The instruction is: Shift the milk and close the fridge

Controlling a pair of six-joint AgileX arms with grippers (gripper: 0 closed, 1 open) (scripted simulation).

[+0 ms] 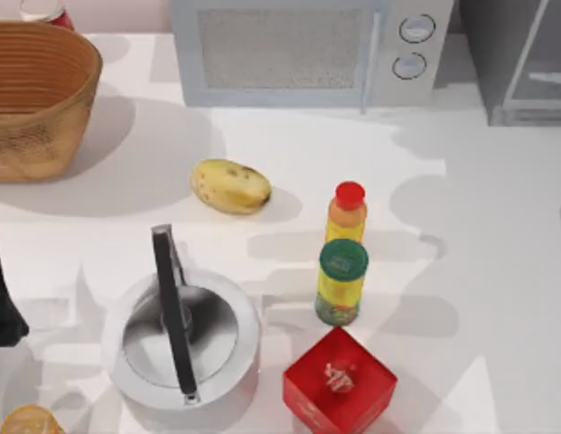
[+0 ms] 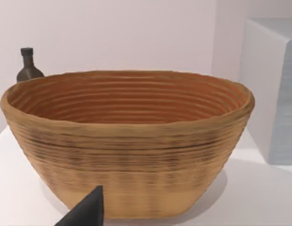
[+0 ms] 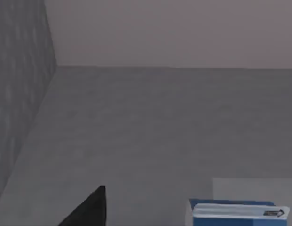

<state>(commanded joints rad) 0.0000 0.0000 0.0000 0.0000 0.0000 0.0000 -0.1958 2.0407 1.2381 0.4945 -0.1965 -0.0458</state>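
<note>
The left arm (image 1: pixel 4 298) sat at the worktop's left edge; whether its gripper was spread or pressed together could not be told, one dark fingertip (image 2: pixel 87 212) showing in its wrist view before the woven basket (image 2: pixel 127 141). That basket occupied the worktop's (image 1: pixel 497 271) far left corner. The fridge (image 1: pixel 524 63) stood at the far right corner, only partly visible from above. The right wrist view looked into a grey enclosure whose floor and walls matched the fridge interior (image 3: pixel 160 127); the milk (image 3: pixel 237 214) appeared there as a white-and-blue carton top beside a dark fingertip (image 3: pixel 89 209). Whether the right gripper pinched the carton could not be told. The microwave (image 1: pixel 307 50) stood along the far edge. A potato (image 1: pixel 230 185) lay centrally, with two yellow bottles (image 1: pixel 345 253) upright near the centre and a red cube (image 1: pixel 339 384) at the near edge, beside a metal pot (image 1: pixel 181 339).
</note>
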